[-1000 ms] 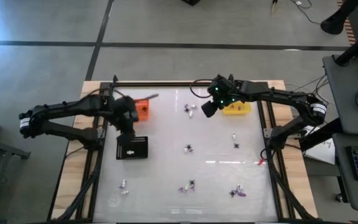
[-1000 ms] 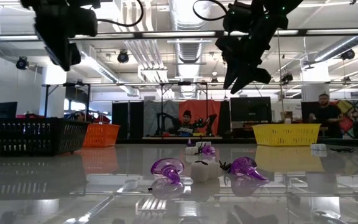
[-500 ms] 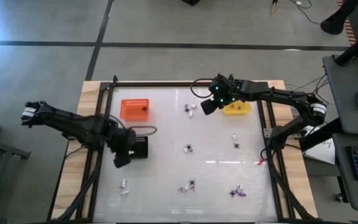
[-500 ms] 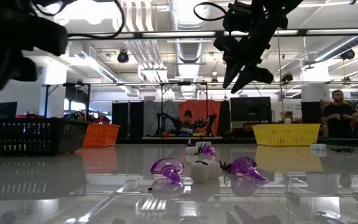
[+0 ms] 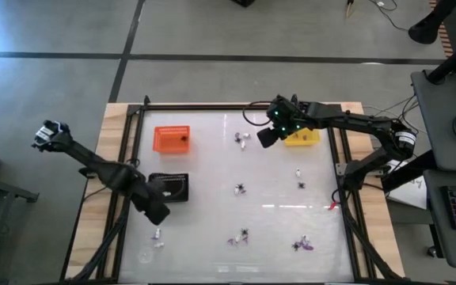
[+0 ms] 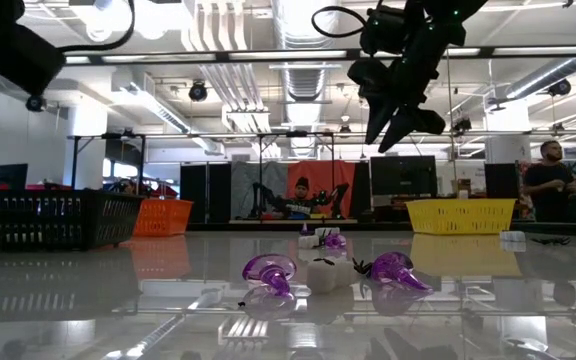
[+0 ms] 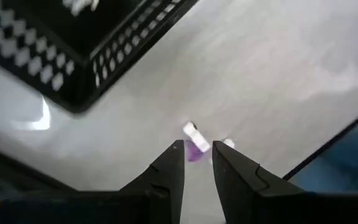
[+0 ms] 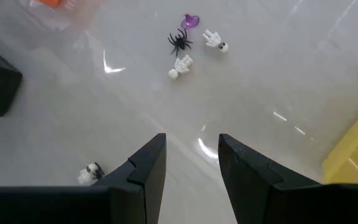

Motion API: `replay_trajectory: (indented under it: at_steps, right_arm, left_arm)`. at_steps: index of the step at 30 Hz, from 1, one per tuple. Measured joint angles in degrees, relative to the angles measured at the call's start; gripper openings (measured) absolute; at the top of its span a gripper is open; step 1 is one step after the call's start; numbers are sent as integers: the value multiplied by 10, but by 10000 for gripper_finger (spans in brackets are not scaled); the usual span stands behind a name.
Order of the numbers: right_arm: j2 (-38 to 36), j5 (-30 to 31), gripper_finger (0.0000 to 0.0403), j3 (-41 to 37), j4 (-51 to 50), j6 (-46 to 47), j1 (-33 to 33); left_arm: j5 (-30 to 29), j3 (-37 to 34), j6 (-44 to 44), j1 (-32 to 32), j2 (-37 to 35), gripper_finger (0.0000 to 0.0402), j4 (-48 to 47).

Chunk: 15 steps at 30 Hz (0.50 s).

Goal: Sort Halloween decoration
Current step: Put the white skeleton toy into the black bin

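Note:
The tiny trinkets lie scattered on the white table: a cluster [image 5: 242,138] by the right gripper, a white and purple one [image 5: 158,235] near the left near corner, others [image 5: 240,189] [image 5: 303,245] across the middle and near side. My left gripper [image 5: 155,212] hovers open just near-side of the black tray [image 5: 172,188]; in its wrist view the purple and white trinket [image 7: 194,140] shows beyond the fingertips [image 7: 197,152]. My right gripper [image 5: 266,136] hangs open in the air beside the yellow tray [image 5: 302,138], above a spider [image 8: 180,42] and skeletons [image 8: 180,66].
The orange tray [image 5: 172,138] sits at the far left with a dark bit inside; the black tray holds a white piece [image 7: 82,5]. A dark frame runs round the table [image 5: 212,107]. In the low view, people stand in the room behind [image 6: 546,180].
My left gripper has swung from over the far edge of the black tray toward the near edge, passing the black tray's left side, and now hovers past that tray's near-left corner. The right arm has kept still.

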Motion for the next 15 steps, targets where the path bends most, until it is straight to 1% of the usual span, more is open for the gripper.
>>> replay_trajectory:
  at_steps: [2, 7, 10, 15]
  right_arm:
    - [0, 0, 136, 0, -13, -16, 0]
    - [0, 0, 132, 0, -36, -56, 0]
    - [0, 0, 136, 0, -49, -93, 0]
    - [0, 0, 144, 0, -60, -108, 0]
  left_arm:
    - [-3, 0, -53, -17, 8, 66, 20]
    - [-4, 0, -131, -57, 43, 66, 39]
    - [-2, 0, -151, -74, 72, 66, 48]
    - [16, 0, -166, -79, 116, 66, 111]
